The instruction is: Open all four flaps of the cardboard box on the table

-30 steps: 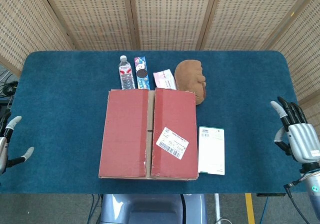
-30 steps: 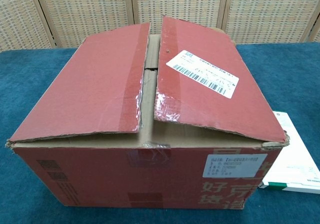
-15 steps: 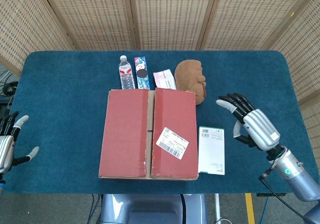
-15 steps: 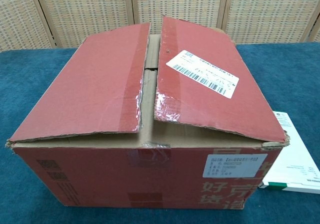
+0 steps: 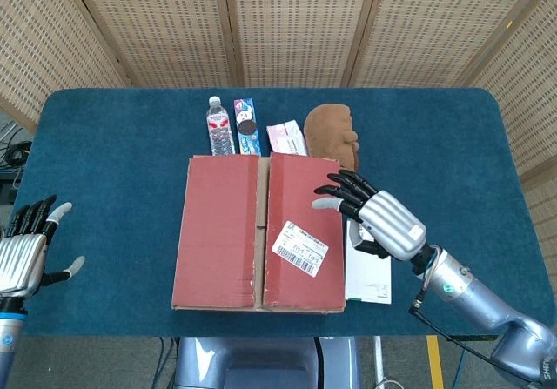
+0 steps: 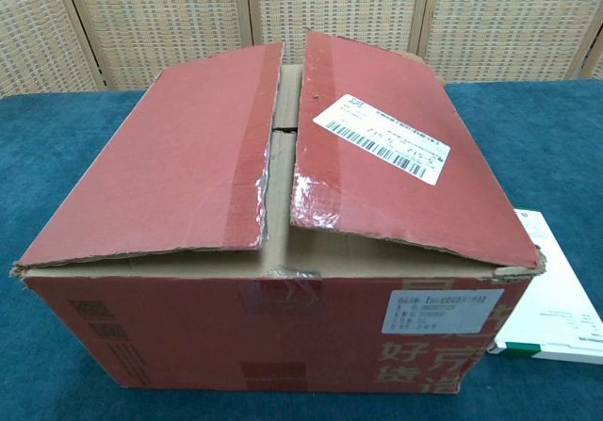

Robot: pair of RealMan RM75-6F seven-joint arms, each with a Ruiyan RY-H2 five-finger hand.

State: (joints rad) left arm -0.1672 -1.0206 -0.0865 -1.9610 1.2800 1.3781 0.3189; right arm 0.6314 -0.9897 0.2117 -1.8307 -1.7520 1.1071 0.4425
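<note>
The red-topped brown cardboard box (image 5: 258,232) sits at the near middle of the blue-carpeted counter (image 5: 113,154), its two top flaps down with a narrow gap between them. The right robot hand (image 5: 376,220) hovers at the box's right edge, fingers spread and holding nothing, its fingertips (image 5: 324,203) over the right flap (image 5: 303,232); contact cannot be confirmed. The left robot hand (image 5: 26,254) is well apart from the box at the counter's left edge, fingers apart and empty. A white shipping label with barcode (image 5: 299,248) lies on the right flap; its print is too small to read. The chest view shows the box's front wall (image 6: 283,331) with large Chinese characters and a second white label (image 6: 449,312), unreadable, which the head view does not show. Only the head view shows the items behind the box: a clear water bottle (image 5: 218,126), a blue snack packet (image 5: 247,127), a pink-and-white packet (image 5: 286,137) and a brown plush toy (image 5: 335,137). A white flat carton (image 5: 367,271) lies just right of the box.
</note>
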